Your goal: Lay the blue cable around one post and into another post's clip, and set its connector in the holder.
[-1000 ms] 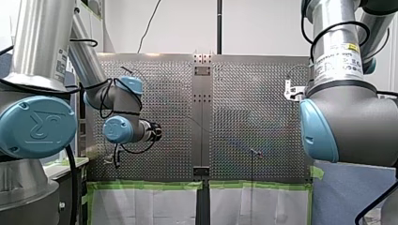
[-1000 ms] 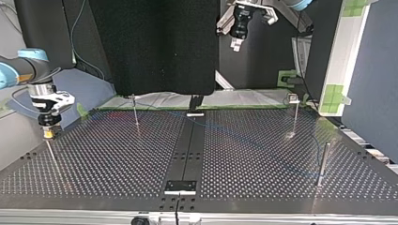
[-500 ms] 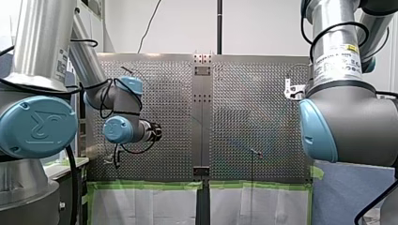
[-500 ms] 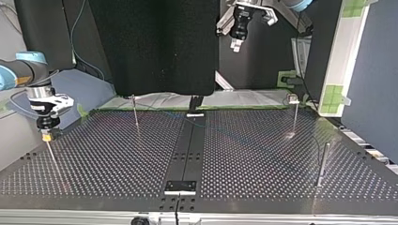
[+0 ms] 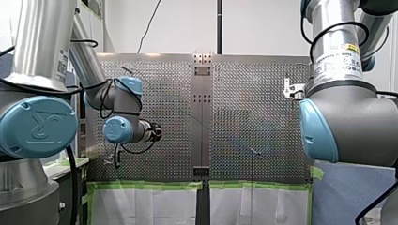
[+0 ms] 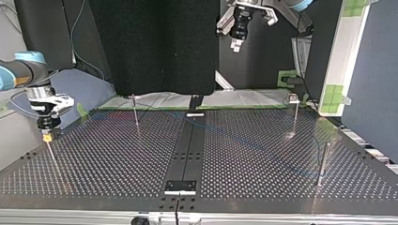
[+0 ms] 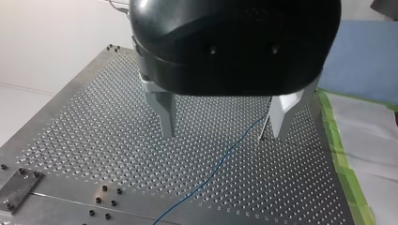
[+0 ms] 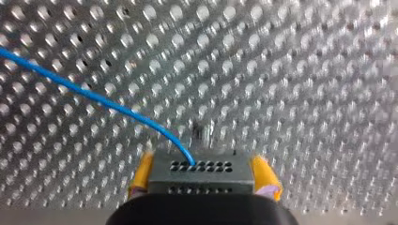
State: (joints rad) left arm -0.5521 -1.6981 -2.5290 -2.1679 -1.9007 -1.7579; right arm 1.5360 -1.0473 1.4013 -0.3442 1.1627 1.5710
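Observation:
A thin blue cable (image 8: 94, 96) runs over the perforated table into a dark connector (image 8: 202, 165). My right gripper (image 8: 204, 180) holds that connector, with a yellow pad (image 8: 142, 174) tight against each side. In the top view my right gripper (image 6: 46, 137) hangs at the left, just over a thin post (image 6: 50, 154). My left gripper (image 7: 221, 133) is open and empty, high above the table. The cable (image 7: 220, 159) lies on the plate below it. In the top view my left gripper (image 6: 236, 44) is high at the back. The cable (image 6: 234, 138) shows faintly across the plate.
Three more posts stand on the plate in the top view: a thin one (image 6: 135, 110) at the back left, one with a clip (image 6: 294, 99) at the back right, and a thicker one (image 6: 323, 161) at the near right. Green tape edges the far side.
My right gripper shifted slightly toward the top view's left and a little lower, then stayed put. My left arm has not moved.

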